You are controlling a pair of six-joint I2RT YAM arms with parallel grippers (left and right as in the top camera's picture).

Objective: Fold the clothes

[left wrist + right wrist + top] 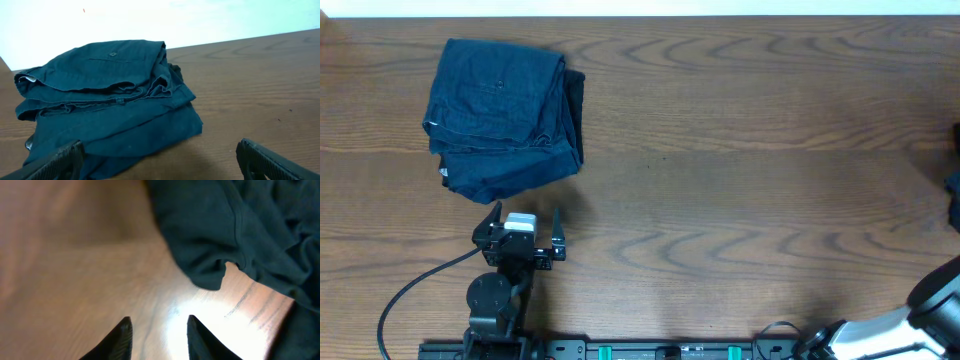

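Note:
The black T-shirt lies crumpled on the table, filling the upper right of the right wrist view, with a stitched hem edge curling towards me. A dark sliver at the overhead view's right edge looks like the same shirt. My right gripper is open and empty, just short of the shirt's edge above bare wood. My left gripper is wide open and empty, just in front of the dark blue stack; it also shows in the left wrist view.
A dark blue denim-like folded stack sits at the back left of the wooden table; it also shows in the left wrist view. The right arm is at the front right corner. A cable runs by the left arm's base.

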